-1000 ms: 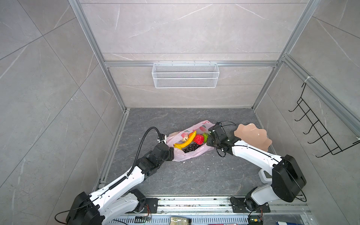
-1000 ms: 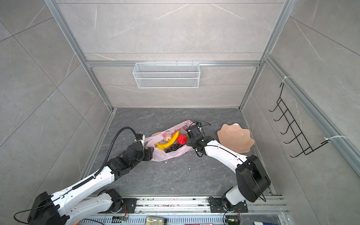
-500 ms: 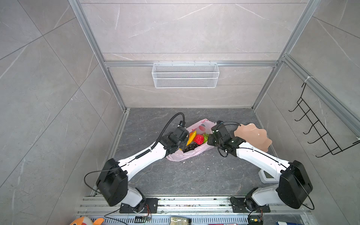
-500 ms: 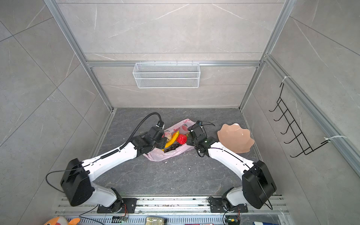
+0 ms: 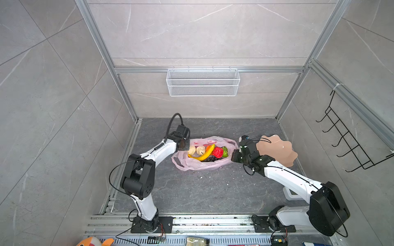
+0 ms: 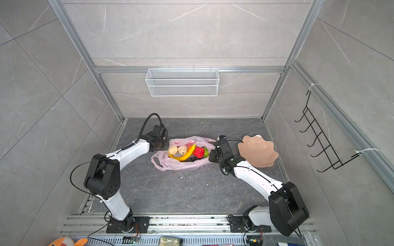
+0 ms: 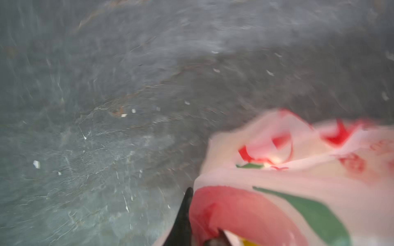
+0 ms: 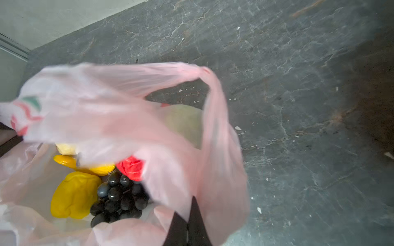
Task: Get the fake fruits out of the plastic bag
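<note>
Walls (image 5: 53, 85): grey tile. Floor (image 5: 202, 191): dark marbled slab, flecked with white crumbs.
Left gripper (image 5: 186, 147): closed, apparently pinching the plastic bag (image 5: 191, 165) at its left rim; wrist view blurred.
Fake fruits (image 5: 205, 154): heaped inside the bag, mid-floor.
Wire basket (image 5: 202, 82): mounted on the back wall.
Right gripper (image 5: 234, 157): clamped on the bag's right rim.
Plate (image 5: 277, 151): set beside it.
Hook rack (image 5: 349, 144): hung on the right wall.

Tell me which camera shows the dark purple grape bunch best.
Right wrist view: the dark purple plastic grape bunch is close, single grapes distinct. Both top views show only a small dark patch by the curved yellow banana. Left wrist view misses it.
</note>
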{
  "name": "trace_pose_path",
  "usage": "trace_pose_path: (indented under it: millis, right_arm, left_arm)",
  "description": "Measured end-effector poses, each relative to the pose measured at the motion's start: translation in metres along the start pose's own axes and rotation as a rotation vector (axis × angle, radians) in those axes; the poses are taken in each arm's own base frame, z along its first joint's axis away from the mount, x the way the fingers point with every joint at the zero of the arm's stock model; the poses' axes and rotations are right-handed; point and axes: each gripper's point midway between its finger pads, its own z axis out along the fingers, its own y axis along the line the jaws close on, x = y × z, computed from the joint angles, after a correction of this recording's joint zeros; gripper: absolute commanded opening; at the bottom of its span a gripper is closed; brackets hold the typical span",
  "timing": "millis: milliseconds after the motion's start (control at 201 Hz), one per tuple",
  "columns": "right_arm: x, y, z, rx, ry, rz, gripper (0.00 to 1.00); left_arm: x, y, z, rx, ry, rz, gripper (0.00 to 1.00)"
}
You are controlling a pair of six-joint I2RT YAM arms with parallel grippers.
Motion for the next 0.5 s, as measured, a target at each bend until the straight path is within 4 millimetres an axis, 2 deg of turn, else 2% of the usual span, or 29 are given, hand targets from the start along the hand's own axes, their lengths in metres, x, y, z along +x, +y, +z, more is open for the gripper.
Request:
trace_pose_path:
  millis: [55, 95, 149, 224, 324, 428, 498]
  right_arm:
    - [0.001, -0.013, 0.005, -0.028, 0.008, 0.048, 0.0]
    - [0.005, -0.02, 0.008, -0.041, 0.02, 0.072, 0.0]
    - [0.011, -0.023, 0.011, -0.061, 0.041, 0.086, 0.0]
    - [0.015, -0.016, 0.015, -0.102, 0.06, 0.086, 0.0]
    - [0.016, -0.004, 0.016, -0.156, 0.067, 0.075, 0.0]
    - [0.02, 0.012, 0.014, -0.191, 0.079, 0.049, 0.0]
    - [0.019, 0.024, 0.012, -0.213, 0.079, 0.027, 0.0]
  left_arm:
    - [-0.005, 0.011, 0.013, 0.014, 0.021, -0.06, 0.05]
    - [-0.007, 0.012, 0.022, 0.037, 0.037, -0.083, 0.05]
    - [-0.01, 0.006, 0.033, 0.068, 0.057, -0.095, 0.06]
    - [-0.017, -0.005, 0.043, 0.105, 0.068, -0.097, 0.08]
    - [-0.029, -0.022, 0.046, 0.148, 0.063, -0.083, 0.26]
    - [-0.038, -0.041, 0.037, 0.168, 0.044, -0.042, 0.5]
    - [-0.039, -0.053, 0.031, 0.165, 0.034, -0.014, 0.61]
